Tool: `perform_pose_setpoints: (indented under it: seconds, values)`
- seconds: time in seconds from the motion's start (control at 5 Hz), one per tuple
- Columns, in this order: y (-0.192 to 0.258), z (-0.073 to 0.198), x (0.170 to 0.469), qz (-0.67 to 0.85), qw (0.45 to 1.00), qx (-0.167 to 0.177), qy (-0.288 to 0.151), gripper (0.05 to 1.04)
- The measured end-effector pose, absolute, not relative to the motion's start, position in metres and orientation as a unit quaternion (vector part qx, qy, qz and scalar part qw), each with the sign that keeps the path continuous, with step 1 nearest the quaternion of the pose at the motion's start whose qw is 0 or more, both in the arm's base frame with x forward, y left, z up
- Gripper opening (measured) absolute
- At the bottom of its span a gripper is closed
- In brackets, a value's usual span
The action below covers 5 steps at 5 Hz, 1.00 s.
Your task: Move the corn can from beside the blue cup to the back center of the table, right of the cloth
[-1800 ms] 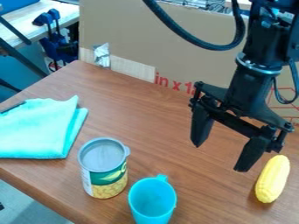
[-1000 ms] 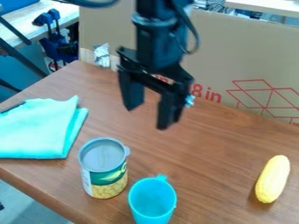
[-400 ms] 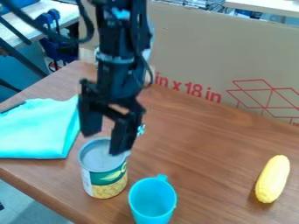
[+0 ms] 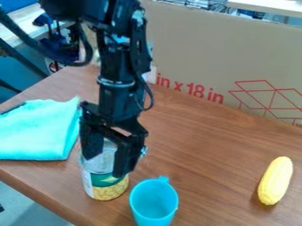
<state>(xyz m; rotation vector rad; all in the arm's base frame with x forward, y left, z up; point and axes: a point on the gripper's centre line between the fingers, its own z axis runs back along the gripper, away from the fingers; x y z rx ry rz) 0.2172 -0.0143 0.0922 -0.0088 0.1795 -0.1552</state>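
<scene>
Where a brown table [image 4: 200,145] stretches out, a black arm [image 4: 117,97] hangs over a can just right of a folded turquoise cloth. Its gripper [image 4: 107,165] is spread roughly as wide as the can [image 4: 108,193], with no firm hold evident; the can stands upright, its top between the fingers, contact unclear. Just beside it is a blue cup [image 4: 153,204]; well apart, at right, yellow corn [image 4: 275,181]

A brown wood-grain table [image 4: 200,145] spanned the middle, with upright cardboard [image 4: 200,48] bearing red markings behind it toward one o'clock. A pale worktop [image 4: 24,16] stood near eleven o'clock; grey floor [image 4: 29,203] showed around seven.
</scene>
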Motion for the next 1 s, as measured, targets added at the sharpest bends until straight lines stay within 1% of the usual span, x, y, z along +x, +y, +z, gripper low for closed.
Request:
perform_pose_setpoints:
  seconds: [0.2, 0.4, 0.6, 0.8, 1.0]
  values:
    - [-0.009, 0.084, 0.215, -0.060, 0.993, -0.013, 0.099, 1.001]
    - [-0.005, 0.073, 0.218, -0.048, 0.991, -0.025, 0.119, 1.001]
    - [-0.003, 0.066, 0.226, -0.039, 0.990, -0.033, 0.132, 1.001]
    - [0.001, 0.062, 0.235, -0.031, 0.990, -0.034, 0.135, 1.001]
    - [0.003, 0.062, 0.251, -0.033, 0.990, -0.031, 0.130, 1.001]
